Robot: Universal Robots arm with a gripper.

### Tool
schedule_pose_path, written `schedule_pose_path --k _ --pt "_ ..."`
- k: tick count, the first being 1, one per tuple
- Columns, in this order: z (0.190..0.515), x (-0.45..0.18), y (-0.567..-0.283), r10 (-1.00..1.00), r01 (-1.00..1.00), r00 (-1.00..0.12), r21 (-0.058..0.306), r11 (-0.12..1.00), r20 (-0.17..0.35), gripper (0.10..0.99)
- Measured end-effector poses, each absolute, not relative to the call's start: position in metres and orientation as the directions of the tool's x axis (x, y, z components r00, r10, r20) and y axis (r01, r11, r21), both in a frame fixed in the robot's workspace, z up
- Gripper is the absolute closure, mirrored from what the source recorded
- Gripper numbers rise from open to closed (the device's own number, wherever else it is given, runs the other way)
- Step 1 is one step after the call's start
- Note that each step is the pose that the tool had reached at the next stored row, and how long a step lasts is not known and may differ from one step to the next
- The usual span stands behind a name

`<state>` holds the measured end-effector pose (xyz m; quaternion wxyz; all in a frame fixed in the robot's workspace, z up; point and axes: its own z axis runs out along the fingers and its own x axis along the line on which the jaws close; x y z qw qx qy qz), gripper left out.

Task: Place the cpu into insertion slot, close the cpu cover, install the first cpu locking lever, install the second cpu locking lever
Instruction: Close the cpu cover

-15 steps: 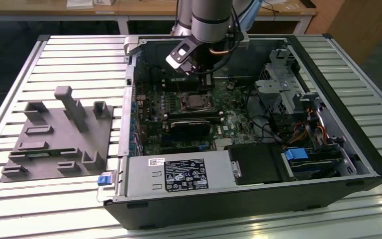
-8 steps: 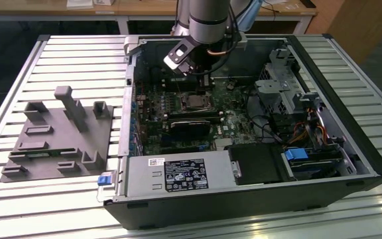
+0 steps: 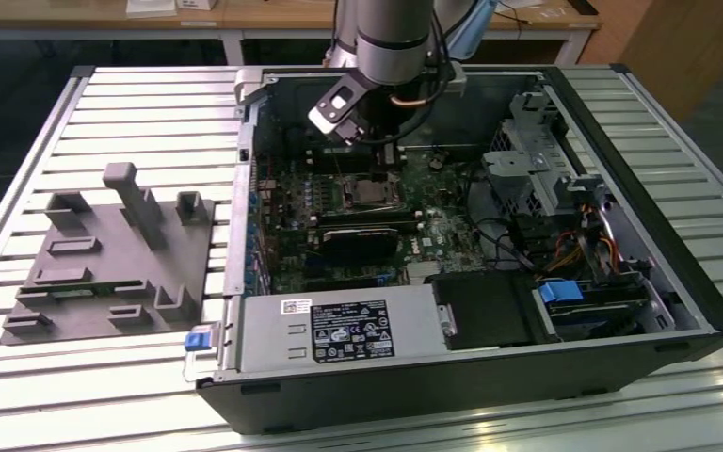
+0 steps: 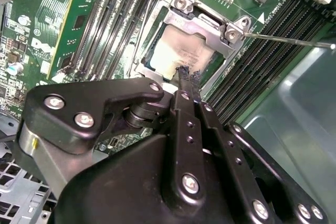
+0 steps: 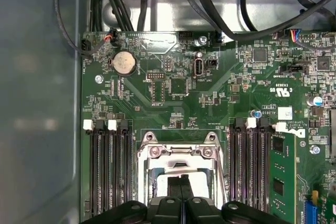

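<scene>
The cpu, its top silvery-grey, sits in the insertion slot on the green motherboard. The cpu cover, a silvery frame, seems to lie down around the cpu, which shows through its window; the cover is also seen in the first wrist view. A thin metal locking lever sticks out sideways from the slot's corner. My gripper hangs just above the cpu's edge, its two black fingers pressed together with nothing visible between them. The gripper stands over the slot, and the gripper reaches down into the open case.
Black memory slots flank the socket, and a green memory stick stands on one side. A black fan shroud, the power supply and a drive cage crowd the case. A grey fixture plate lies at the exterior view's left.
</scene>
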<state>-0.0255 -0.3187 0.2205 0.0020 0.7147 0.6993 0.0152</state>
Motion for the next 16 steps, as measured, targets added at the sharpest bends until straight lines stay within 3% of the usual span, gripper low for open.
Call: schedule_pose_path --k 16 --pt "0.215 -0.042 -0.322 1.0 0.999 0.021 0.024 -0.022 0.019 0.98"
